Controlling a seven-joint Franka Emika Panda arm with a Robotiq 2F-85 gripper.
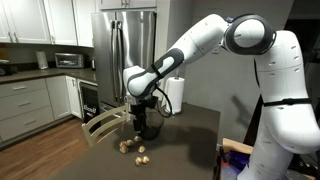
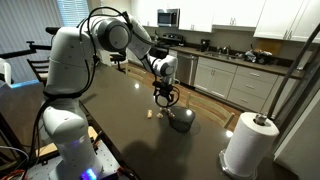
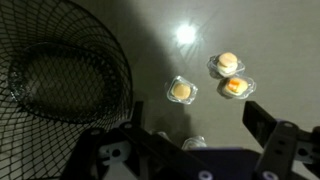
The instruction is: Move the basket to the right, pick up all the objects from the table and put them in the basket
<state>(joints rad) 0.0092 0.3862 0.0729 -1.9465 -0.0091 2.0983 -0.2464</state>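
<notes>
Your two-finger gripper [image 3: 190,150] hangs wide open, empty, above dark glossy table [image 1: 190,135]. Round dark wire-mesh basket [image 3: 60,80] just beside it: likely light, stiff; grip rim. Small pale tan lumpy pieces [image 3: 181,91] nearby: probably light, crushable. Wrist view shows three; in an exterior view, pieces [image 1: 140,151] lie near table edge.

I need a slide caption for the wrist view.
Open gripper over the dark table: wire basket at image left, three pale pieces at image right.

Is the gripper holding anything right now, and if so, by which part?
Nothing. The gripper hangs open above the table, near the basket, with empty jaws.
</notes>
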